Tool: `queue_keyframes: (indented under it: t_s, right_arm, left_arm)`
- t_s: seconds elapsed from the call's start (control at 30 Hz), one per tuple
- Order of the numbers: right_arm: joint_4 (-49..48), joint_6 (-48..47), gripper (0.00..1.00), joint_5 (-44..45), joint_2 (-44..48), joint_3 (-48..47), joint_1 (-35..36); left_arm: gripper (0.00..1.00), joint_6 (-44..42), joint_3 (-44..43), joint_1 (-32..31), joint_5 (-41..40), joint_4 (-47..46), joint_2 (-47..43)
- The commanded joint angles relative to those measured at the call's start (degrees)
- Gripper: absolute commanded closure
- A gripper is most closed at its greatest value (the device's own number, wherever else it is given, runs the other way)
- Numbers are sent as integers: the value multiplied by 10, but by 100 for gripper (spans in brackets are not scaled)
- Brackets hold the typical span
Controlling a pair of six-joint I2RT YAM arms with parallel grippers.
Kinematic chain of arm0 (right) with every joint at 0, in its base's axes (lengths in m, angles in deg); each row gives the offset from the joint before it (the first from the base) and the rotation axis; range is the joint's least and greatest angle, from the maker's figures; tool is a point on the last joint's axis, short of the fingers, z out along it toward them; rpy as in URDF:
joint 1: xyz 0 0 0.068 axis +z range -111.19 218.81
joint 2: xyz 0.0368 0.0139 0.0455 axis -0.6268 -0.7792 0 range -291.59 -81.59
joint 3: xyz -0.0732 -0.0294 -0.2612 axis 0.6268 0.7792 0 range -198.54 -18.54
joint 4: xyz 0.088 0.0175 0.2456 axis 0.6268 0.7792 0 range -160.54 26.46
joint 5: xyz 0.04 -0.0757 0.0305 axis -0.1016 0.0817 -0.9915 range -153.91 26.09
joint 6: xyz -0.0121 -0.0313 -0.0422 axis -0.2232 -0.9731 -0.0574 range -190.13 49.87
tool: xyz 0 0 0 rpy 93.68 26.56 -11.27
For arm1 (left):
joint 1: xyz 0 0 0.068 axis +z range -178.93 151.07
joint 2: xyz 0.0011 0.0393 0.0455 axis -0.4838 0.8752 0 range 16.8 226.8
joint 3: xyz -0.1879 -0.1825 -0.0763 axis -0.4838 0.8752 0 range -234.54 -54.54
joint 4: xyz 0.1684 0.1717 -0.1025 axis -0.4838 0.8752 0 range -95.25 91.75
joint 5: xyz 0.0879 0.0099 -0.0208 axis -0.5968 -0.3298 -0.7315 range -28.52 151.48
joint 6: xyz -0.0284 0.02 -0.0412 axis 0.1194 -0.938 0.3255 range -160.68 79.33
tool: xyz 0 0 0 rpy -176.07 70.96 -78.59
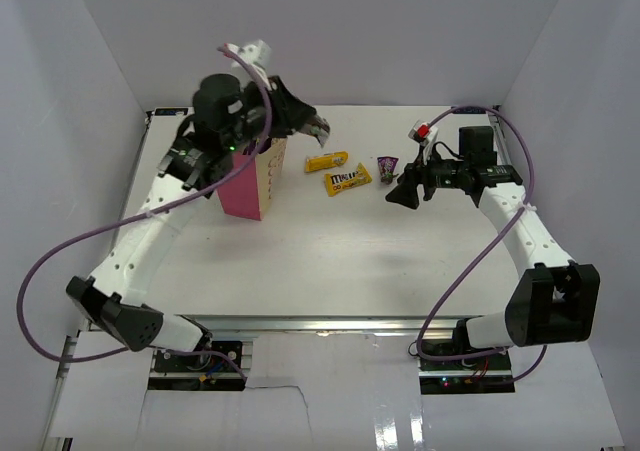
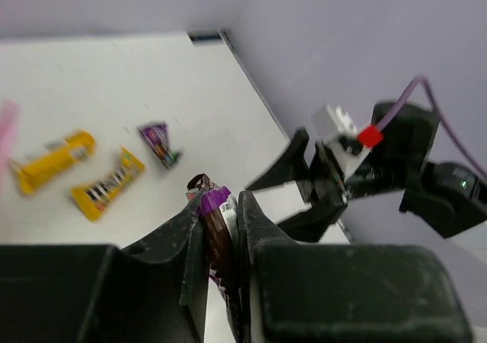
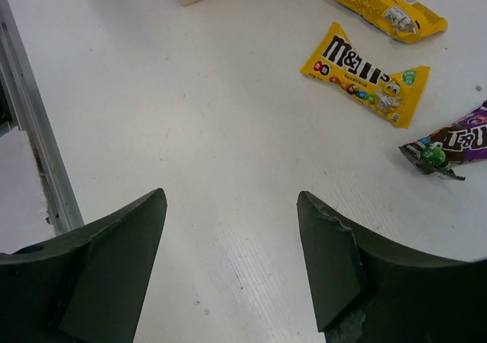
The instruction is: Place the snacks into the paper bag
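Observation:
The pink paper bag (image 1: 243,189) stands upright at the left, its cream side (image 1: 274,167) facing right. My left gripper (image 1: 314,125) hovers high, just right of the bag top, shut on a dark brown bar (image 2: 216,229) with a purple band. Two yellow candy packets (image 1: 327,161) (image 1: 347,179) and a tiny purple wrapper (image 1: 388,166) lie on the table right of the bag. My right gripper (image 1: 401,193) is open and empty just right of them, well above the table. The large purple chip bag is out of view.
White walls close in the table on the left, back and right. A metal rail (image 3: 34,141) runs along the table edge in the right wrist view. The right arm (image 2: 365,168) sits across from the left gripper.

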Motion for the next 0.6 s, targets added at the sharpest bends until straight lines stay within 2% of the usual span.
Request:
queue_keyframes:
  t_s: [0.0,0.17,0.43,0.5,0.57]
  right_arm:
    - [4,-10,25,1,-15,-15,-1]
    - [3,-14,25,19,-28,-15,-1]
    - [-9,-5,25,50,-48,-20,-2]
    - [-29,4,25,72,-55,-24,-2]
    - [-62,41,25,123,-71,-31,-1]
  left_arm:
    - [86,-87,-56,73,-29,53,-32]
    - [85,-113,-110,145,-48,52,4]
    - [84,-144,-145,167,-81,44,86]
    - [77,-144,-145,167,-91,44,106]
    - [63,-143,-146,166,-97,44,116]
